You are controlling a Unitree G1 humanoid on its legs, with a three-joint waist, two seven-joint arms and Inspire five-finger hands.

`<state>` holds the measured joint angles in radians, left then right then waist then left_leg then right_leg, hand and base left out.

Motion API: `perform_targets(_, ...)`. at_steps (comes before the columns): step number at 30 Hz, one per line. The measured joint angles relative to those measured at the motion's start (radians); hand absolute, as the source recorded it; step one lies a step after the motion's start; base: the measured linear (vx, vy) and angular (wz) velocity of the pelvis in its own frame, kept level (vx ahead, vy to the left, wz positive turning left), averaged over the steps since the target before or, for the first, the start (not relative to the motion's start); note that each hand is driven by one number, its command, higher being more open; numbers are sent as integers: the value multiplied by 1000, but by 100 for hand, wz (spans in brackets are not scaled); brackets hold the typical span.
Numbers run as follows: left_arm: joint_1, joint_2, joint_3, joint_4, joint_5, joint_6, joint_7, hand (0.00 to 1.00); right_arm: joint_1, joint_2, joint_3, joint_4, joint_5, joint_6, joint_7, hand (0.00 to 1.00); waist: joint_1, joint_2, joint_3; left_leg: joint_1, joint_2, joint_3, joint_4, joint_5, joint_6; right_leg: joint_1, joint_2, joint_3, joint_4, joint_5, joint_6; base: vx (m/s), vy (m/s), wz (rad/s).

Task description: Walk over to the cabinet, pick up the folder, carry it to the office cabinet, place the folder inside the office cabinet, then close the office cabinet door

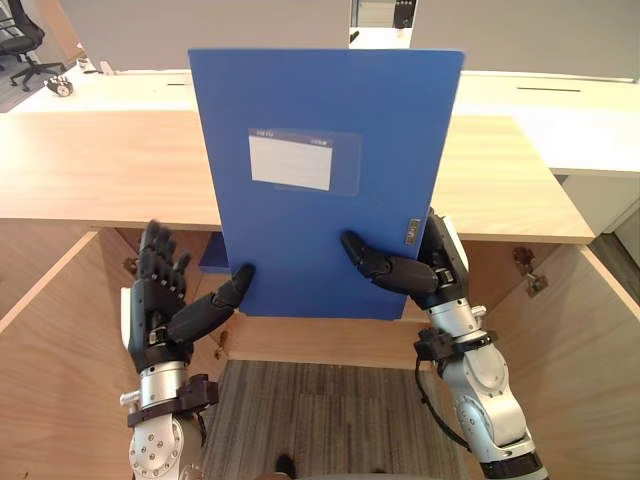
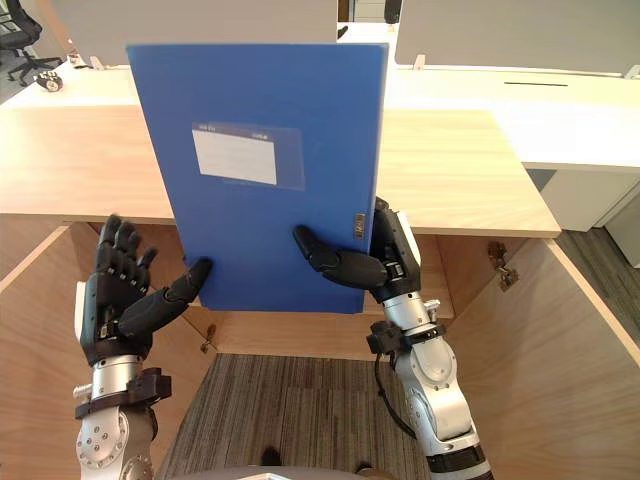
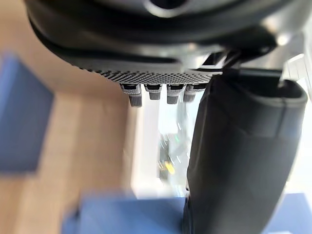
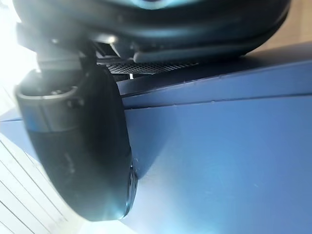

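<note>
The right hand (image 1: pixel 428 268) is clamped on the folder (image 1: pixel 330 190) at its lower right edge: the thumb lies flat across the blue front, and the rest of the hand is tucked behind the edge. In the right wrist view the thumb presses straight onto the blue cover.

The left hand (image 1: pixel 158 300) stands at the folder's lower left, released. Its fingers (image 1: pixel 160 262) point straight up and clear of the cover, and its thumb reaches out so that the tip touches the folder's bottom left corner.

The folder is held upright in the air, its front facing the robot, with a white label (image 1: pixel 290 162) in a clear pocket on its upper half.

Behind the folder a pale wooden surface (image 1: pixel 90 165) runs to both sides, and beyond that stands a white desk (image 1: pixel 560 105). Wooden panels (image 1: pixel 585 340) slope away below the folder on either side, with grey carpet (image 1: pixel 310 410) between them. A black office chair (image 1: pixel 20 45) stands far off past the folder's upper left.
</note>
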<state>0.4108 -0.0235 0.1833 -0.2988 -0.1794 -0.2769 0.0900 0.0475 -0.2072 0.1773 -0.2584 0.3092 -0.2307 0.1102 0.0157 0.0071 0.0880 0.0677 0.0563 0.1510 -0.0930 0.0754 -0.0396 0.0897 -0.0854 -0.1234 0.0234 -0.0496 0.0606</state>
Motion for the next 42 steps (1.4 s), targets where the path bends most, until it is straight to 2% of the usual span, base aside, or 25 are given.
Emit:
perform_targets(4,-19,2,44,232,67,15,39,100,0,-6,11,14,-38,12,-5,0,-1,6,-14,-13,0,-1,0,3,0,-13,0,-1,0,0,0,-6,-1,1)
perform_targets(7,-59,18,64,548,85,80,41,100,0,-15,63,15,-42,11,-19,0,-7,10,-23,-26,1,1,0,4,-1,-28,1,2,1,1,1,0,-3,-1)
perform_targets(10,-86,40,43,805,104,100,33,100,-34,-36,147,62,-82,3,-28,0,-7,9,-21,-57,6,12,6,8,-2,-70,3,14,14,2,0,-23,-4,-10)
perform_targets(12,-146,70,20,971,137,117,25,100,-111,-46,221,139,-131,-5,-37,0,-8,4,10,-121,13,17,55,1,-2,-131,4,23,52,4,-2,-75,-9,-11)
perform_targets(14,-242,95,4,1101,150,122,17,100,-252,-50,302,239,-197,-5,-50,0,-2,-1,107,-240,36,23,199,-44,0,-225,8,42,122,3,-7,-212,-30,-19)
perform_targets(15,-296,99,6,1143,160,128,15,100,-335,-50,359,300,-261,-4,-66,0,2,6,162,-337,58,21,305,-78,2,-297,19,48,170,-1,-13,-228,-26,-18)
perform_targets(17,-351,115,4,1170,165,124,16,100,-402,-50,414,356,-326,1,-74,0,11,16,230,-411,77,20,394,-106,3,-363,31,56,229,-10,-19,-206,-2,-17)
perform_targets(19,-383,125,4,1180,169,125,18,100,-431,-51,443,377,-382,13,-77,0,14,23,262,-478,84,18,447,-119,6,-434,31,58,287,-23,-19,-207,29,-10)
perform_targets(21,-434,129,3,1176,169,123,19,100,-468,-51,449,395,-439,19,-89,0,18,35,323,-567,86,10,518,-133,10,-532,22,59,378,-45,-17,-188,39,2)
perform_targets(22,-448,129,1,1173,168,120,20,100,-483,-50,448,407,-448,20,-98,0,19,39,334,-594,87,7,543,-135,13,-561,19,59,408,-52,-16,-170,29,7)
perform_targets(25,-522,124,-34,1120,166,105,33,100,-584,-4,389,486,-455,48,-140,0,32,59,354,-794,95,-4,685,-175,15,-774,-3,64,587,-110,-14,-204,10,6)
perform_targets(26,-533,122,-34,1109,165,103,35,100,-595,5,368,486,-446,56,-144,0,39,62,357,-824,98,-5,708,-180,17,-804,-4,64,614,-119,-13,-114,7,5)
perform_targets(31,-559,89,-32,980,134,91,37,100,-726,60,181,485,-166,64,-219,0,54,69,374,-1018,104,-36,874,-218,19,-995,-22,60,805,-184,-17,-87,-13,13)
perform_targets(33,-576,65,-32,925,115,85,37,100,-839,69,76,485,16,60,-284,0,67,69,374,-1109,106,-46,937,-231,20,-1086,-27,62,877,-205,-18,-47,-40,6)
perform_targets(38,-592,51,-34,875,88,73,48,100,-976,71,-102,486,246,1,-401,0,83,70,383,-1185,110,-56,1002,-242,26,-1159,-30,61,946,-230,-19,9,-48,3)
perform_targets(42,-592,41,-38,859,79,73,78,100,-1020,84,-203,509,344,-55,-496,0,91,70,383,-1195,112,-67,1006,-247,22,-1163,-30,49,951,-241,-24,31,-49,4)
